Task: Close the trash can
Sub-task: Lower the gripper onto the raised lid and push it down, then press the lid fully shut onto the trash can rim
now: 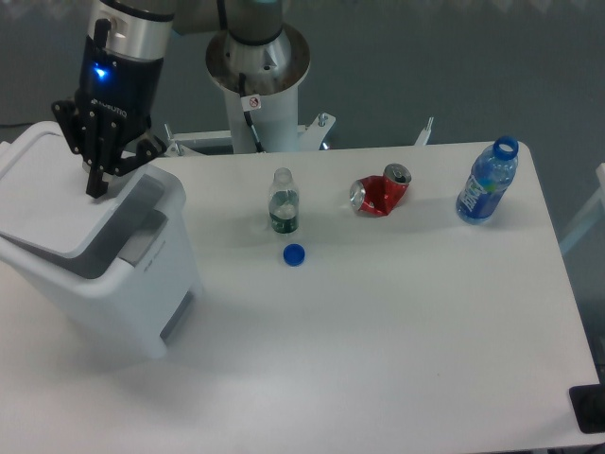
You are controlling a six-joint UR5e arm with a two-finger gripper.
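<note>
White trash can (95, 274) lid ajar | gripper (96, 189) on lid edge, openness unclear

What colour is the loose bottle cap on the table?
Blue. The bottle cap shows clearly in the fixed camera view, lying before the small bottle.
</note>
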